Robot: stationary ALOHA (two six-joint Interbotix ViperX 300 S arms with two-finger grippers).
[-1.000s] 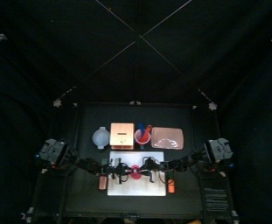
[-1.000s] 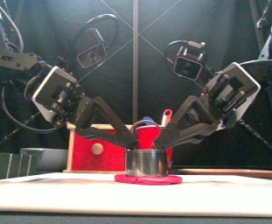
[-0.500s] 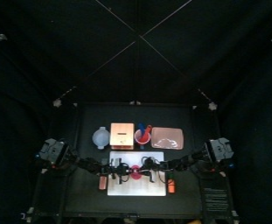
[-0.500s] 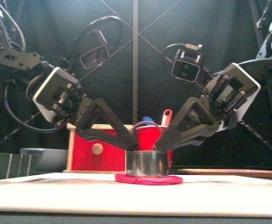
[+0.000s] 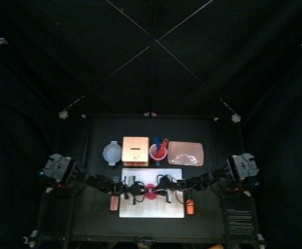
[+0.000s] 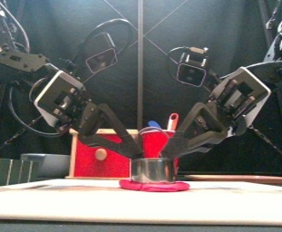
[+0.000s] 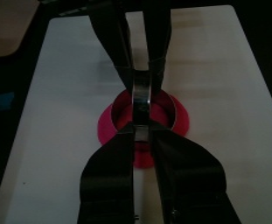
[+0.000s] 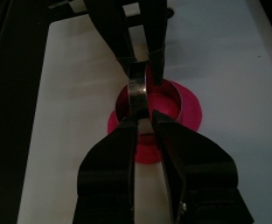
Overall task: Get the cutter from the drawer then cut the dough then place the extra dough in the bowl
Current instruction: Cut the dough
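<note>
A round metal cutter [image 6: 153, 169] stands on the flat red dough disc [image 6: 154, 186] in the middle of the white cutting board [image 5: 132, 208]. My left gripper [image 6: 134, 154] reaches in from the left and is shut on the cutter's handle. My right gripper [image 6: 172, 152] mirrors it from the right, shut on the opposite end of the handle. In the left wrist view my jaws pinch the near end of the cutter's handle over the dough [image 7: 112, 129]. The right wrist view shows the same pinch on the cutter [image 8: 142, 87], with dough [image 8: 187, 109] around it.
Behind the board stand the blue-grey bowl [image 5: 112, 152], the wooden box [image 5: 136, 150] with its red drawer front [image 6: 101, 154], the red cup with toy knives [image 5: 158, 151] and the pink tray [image 5: 188, 154].
Both arms' wrists have come down slightly while the jaws stay on the cutter. The cutter has sunk slightly into the dough.
</note>
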